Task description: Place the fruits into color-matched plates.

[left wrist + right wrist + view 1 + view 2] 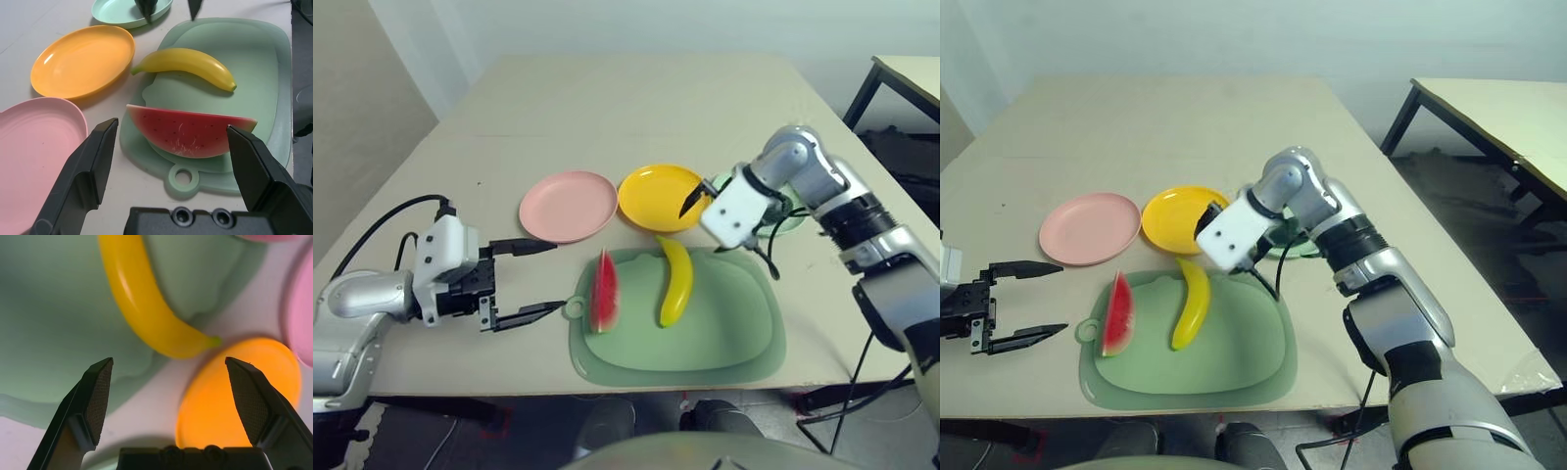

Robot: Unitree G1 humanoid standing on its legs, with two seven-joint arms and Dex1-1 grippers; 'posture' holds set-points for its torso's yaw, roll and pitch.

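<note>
A red watermelon wedge (604, 292) and a yellow banana (675, 279) lie side by side on a large pale green mat (724, 333). Beyond the mat stand a pink plate (568, 206), a yellow plate (658, 194) and a mint green plate (124, 12), which my right arm partly hides. My left gripper (558, 275) is open just left of the mat's handle, pointing at the watermelon (190, 134). My right gripper (168, 364) hangs open over the gap between the yellow plate (239, 391) and the banana's tip (212, 340), holding nothing.
The tan table (626, 108) stretches bare behind the plates. A second table with black legs (1489, 108) stands off to the right. Black cables trail from both wrists.
</note>
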